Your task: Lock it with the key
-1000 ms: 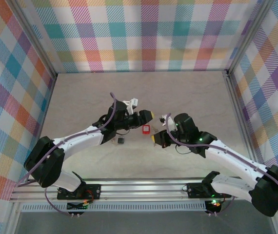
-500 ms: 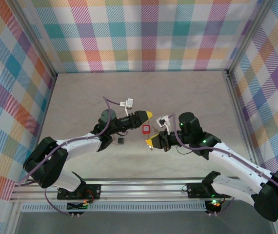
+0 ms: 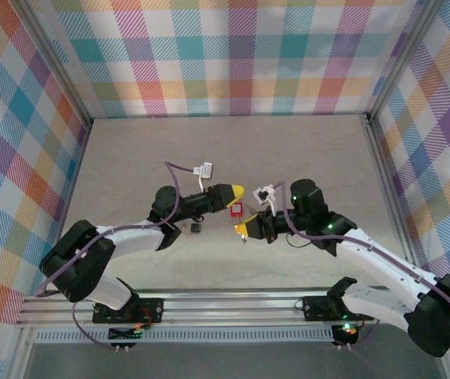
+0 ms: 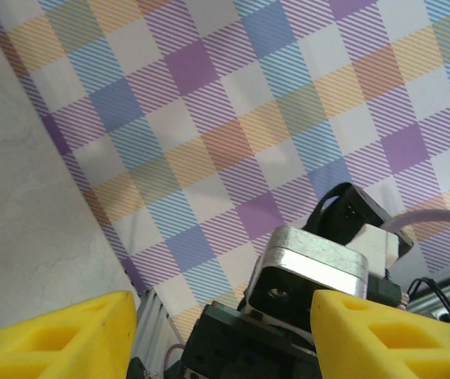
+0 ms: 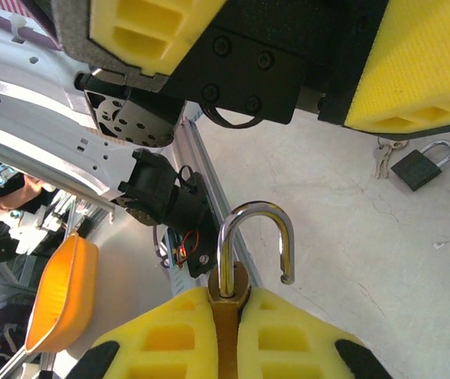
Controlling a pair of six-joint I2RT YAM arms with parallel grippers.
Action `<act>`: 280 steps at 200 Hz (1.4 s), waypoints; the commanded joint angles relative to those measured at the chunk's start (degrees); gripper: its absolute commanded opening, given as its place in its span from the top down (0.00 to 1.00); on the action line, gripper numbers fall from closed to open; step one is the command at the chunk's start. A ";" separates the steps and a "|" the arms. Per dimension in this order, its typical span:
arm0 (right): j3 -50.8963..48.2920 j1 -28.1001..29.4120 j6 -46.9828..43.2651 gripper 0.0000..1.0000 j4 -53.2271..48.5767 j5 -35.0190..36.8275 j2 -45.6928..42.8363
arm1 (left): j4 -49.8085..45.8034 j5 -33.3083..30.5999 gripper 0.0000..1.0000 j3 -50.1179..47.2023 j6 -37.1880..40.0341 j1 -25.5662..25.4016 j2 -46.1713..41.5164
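Right gripper (image 5: 226, 332): clamped shut on the brass body of the padlock (image 5: 229, 290), holding it upright above the tabletop (image 5: 328, 237).
Shackle (image 5: 225, 253): raised and open, with the free end hanging clear of the body, so not yet locked.
Keyhole: hidden between the fingers; cannot tell whether a key sits in it.
Left gripper (image 3: 233, 195): open and empty, fingers spread wide, facing the right gripper from just beyond the shackle.
Left arm, last second: now higher than before, with the gripper raised.
Right gripper, last second: shifted slightly left, toward its partner, with the grip unchanged.
Gap between grippers: narrower than a second ago, but not yet touching.
Red item (image 3: 237, 209): lies between the two grippers in the top view, in the same spot as before; too small to identify.
Black padlock (image 5: 414, 167): lies flat on the tabletop, well apart from the held one.
Keys (image 5: 380, 154): rest on the tabletop just beside the black padlock, untouched by either gripper.
Meaning for the task: probably an approach to the held padlock, either to take it over or to press the shackle home. Whether the key step has started cannot be told from here.
Next need: line up the open fingers squarely around the shackle or body before closing.
Risk: a skewed contact could twist the padlock in the right grip.
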 commanded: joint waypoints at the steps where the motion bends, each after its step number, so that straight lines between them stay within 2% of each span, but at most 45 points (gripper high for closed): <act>1: 2.87 -0.58 -0.22 1.00 2.77 -2.69 1.17 | 6.43 2.37 0.41 -0.85 -1.21 0.40 0.81; 129: 6.48 -1.86 0.78 1.00 4.57 -5.24 6.72 | 6.65 4.66 0.43 -3.70 -0.40 -0.03 -3.56; 220: 6.73 -3.34 0.92 1.00 3.51 -3.28 7.11 | 6.46 5.90 0.43 -4.20 -0.47 -0.05 -5.50; 280: 6.78 -3.79 0.83 1.00 2.83 -3.61 6.91 | 5.95 6.45 0.48 -4.23 0.19 -0.03 -5.87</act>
